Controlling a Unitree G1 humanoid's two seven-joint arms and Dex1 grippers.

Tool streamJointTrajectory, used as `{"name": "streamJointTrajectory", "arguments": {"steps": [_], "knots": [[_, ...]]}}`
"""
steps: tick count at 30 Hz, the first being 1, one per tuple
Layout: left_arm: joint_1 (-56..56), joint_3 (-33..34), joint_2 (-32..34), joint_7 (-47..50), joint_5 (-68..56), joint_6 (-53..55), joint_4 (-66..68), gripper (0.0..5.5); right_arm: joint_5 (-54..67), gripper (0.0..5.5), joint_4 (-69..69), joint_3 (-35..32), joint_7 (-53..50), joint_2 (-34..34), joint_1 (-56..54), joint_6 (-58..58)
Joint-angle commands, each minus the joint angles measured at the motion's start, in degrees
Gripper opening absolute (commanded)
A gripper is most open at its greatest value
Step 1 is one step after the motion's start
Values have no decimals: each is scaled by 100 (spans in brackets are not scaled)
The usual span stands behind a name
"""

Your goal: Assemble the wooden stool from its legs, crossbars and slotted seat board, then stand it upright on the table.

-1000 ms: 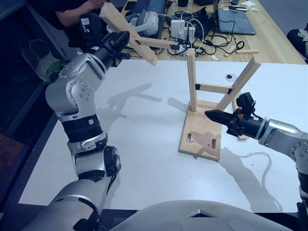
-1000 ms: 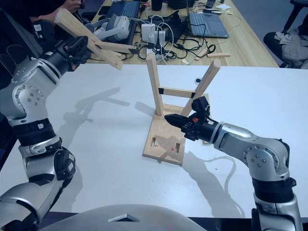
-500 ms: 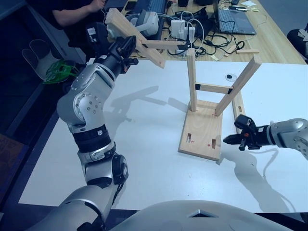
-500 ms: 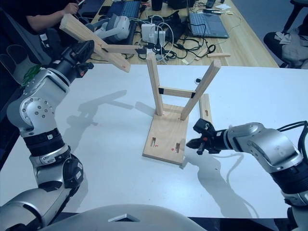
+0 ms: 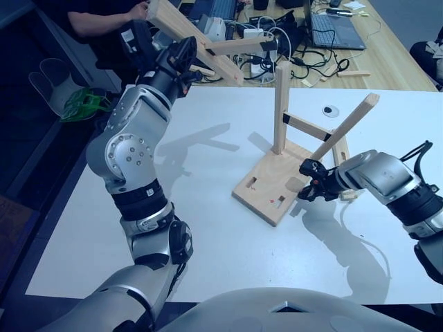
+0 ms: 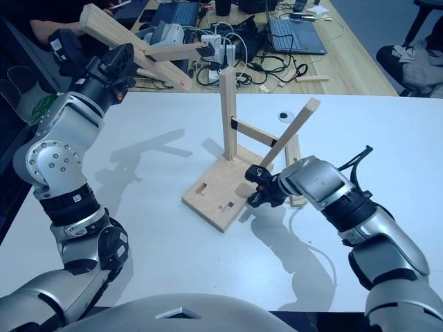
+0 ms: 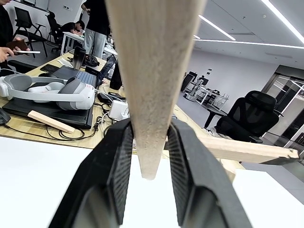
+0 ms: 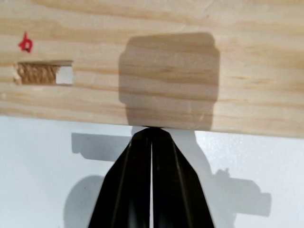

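Pinching fully together, the right jaws touch their tips to the edge of the seat board (image 8: 142, 28), near 1 empty slot (image 8: 42, 73). The board lies on the worktop (image 5: 194, 228) with 2 legs (image 5: 279, 104) standing in it. The left jaws clamp a leg-and-crossbar piece (image 5: 208, 50), raised well left of the board.

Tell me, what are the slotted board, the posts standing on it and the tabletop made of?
Seat board: pale bare wood, possibly pine. Grain lines show, rough fibres show in the slot, and there is no gloss.
Legs: the same light wood, square-cut and seemingly unvarnished.
Table: a smooth matt white top, perhaps laminate. What lies under the surface cannot be told.
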Motion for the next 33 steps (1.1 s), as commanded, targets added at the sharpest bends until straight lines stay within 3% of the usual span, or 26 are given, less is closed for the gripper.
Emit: {"name": "streamJointTrajectory", "arguments": {"steps": [1, 13, 23, 26, 33], "knots": [[-116, -32, 113, 44, -118, 111, -18, 100, -377, 0, 874, 22, -425, 754, 38, -231], [67, -408, 697, -413, -31, 59, 200, 100, -1019, 0, 2712, -780, -941, 1799, -362, -1218], [338, -503, 1036, -779, 162, -220, 401, 100, -1257, 0, 1781, -1194, -759, 762, -293, -939], [350, -517, 985, -747, 154, -255, 401, 100, -1403, 0, 2392, -1452, -984, 903, -567, -1283], [327, -547, 892, -702, 134, -266, 419, 100, -1689, 0, 5051, -2091, -1854, 1918, -1519, -2719]]}}
